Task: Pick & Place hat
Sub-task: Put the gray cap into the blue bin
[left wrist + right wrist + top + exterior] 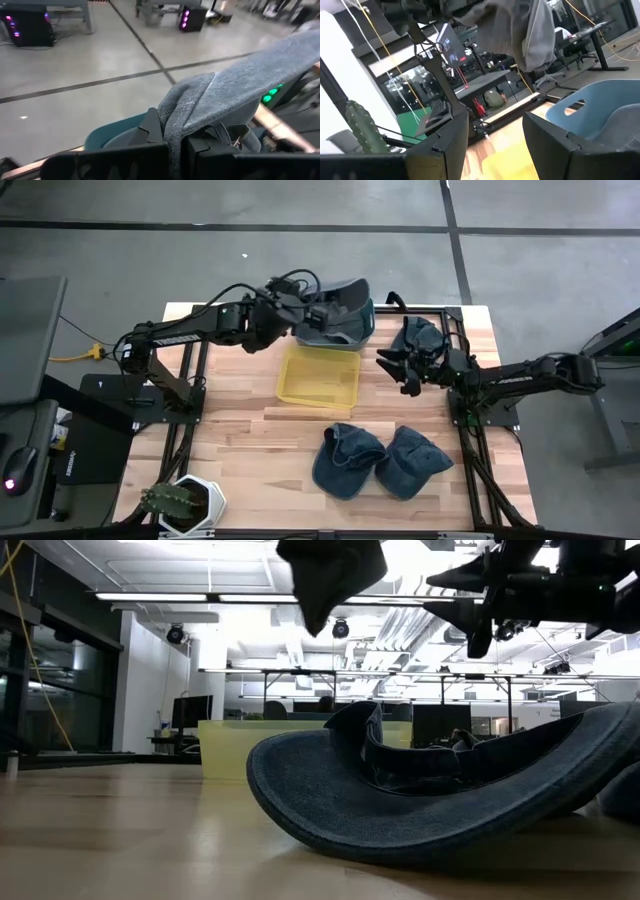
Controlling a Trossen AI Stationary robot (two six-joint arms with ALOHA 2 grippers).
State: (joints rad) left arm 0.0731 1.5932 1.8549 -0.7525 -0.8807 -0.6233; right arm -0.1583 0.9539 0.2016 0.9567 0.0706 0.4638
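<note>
Hat [220, 95] clamped in left hand [318, 312] — above blue bin.

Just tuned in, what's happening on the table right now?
The left gripper is shut on a hat, holding it up near the far edge of the table, just beyond the yellow bin. The right gripper is open and empty, to the right of the bin. Another hat lies behind it, and two more sit side by side, touching, near the front edge. The bin looks empty.
</note>
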